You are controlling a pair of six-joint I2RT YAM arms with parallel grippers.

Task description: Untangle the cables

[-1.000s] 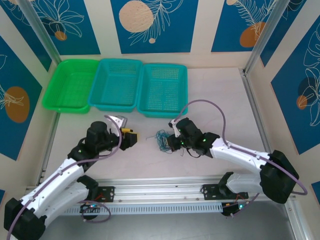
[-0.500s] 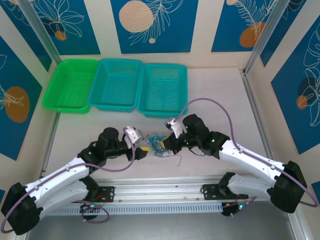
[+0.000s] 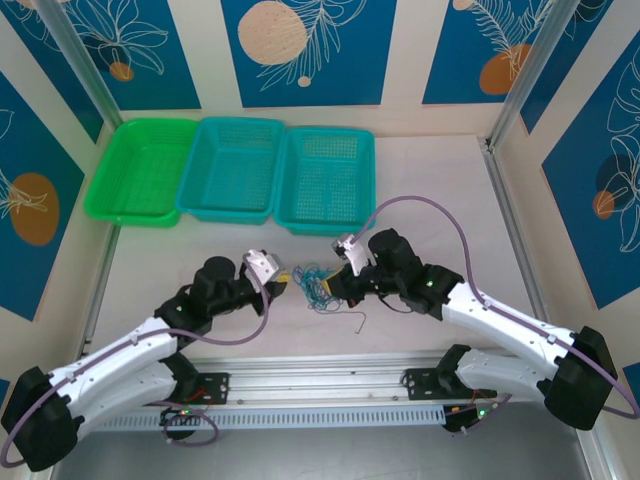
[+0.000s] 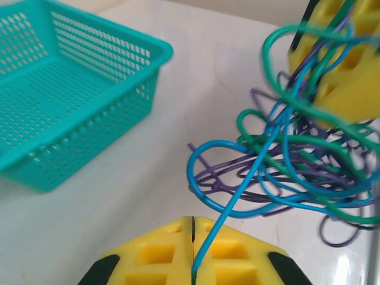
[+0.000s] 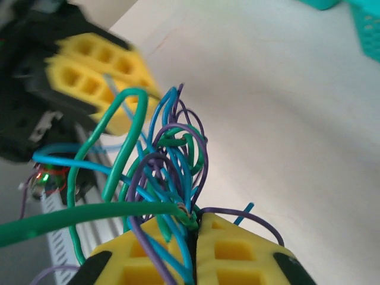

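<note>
Yellow-padded left end effector [image 4: 193, 224] is pinching one blue strand of the tangled green, blue and purple wire cables [image 3: 317, 287] at the middle of the tabletop [image 3: 430, 200], while the right end effector [image 5: 196, 224] is clamping the clump's right side.

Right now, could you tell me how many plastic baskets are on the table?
3, side by side at the back: the green basket on the left, the middle teal basket, and the right teal basket. None seems hidden.
</note>
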